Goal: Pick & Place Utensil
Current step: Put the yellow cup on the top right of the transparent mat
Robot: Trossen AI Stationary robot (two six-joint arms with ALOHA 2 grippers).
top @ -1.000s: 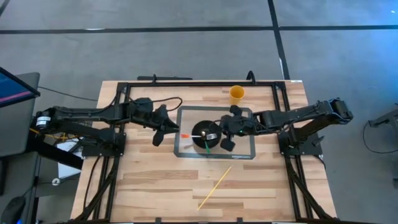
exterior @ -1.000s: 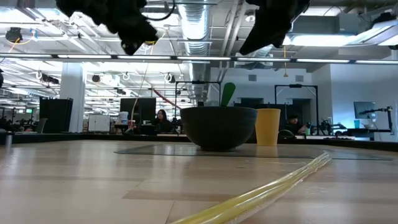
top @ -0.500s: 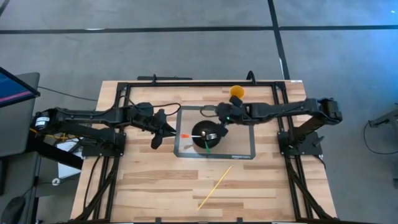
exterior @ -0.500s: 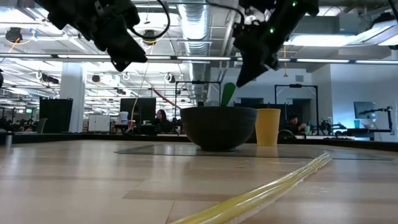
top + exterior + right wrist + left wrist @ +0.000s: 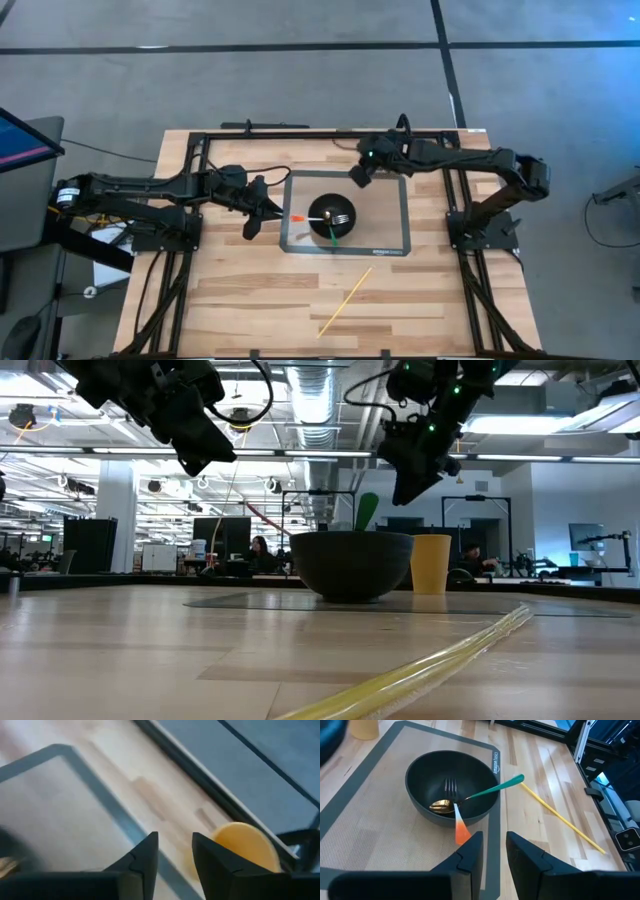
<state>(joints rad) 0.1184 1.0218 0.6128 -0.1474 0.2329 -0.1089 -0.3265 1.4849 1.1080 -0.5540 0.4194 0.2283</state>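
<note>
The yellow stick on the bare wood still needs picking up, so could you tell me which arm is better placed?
Probably the left: its open pincer hovers beside the bowl, nearer the yellow stick than the right pincer.

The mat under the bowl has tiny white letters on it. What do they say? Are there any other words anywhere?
"amazon": small white print on the edge of the mat, seen in the left wrist view; anything after that word is too blurred to read.
The same print in the high view: too small to read.
Bowl and yellow cup: no text that I can see.
</note>
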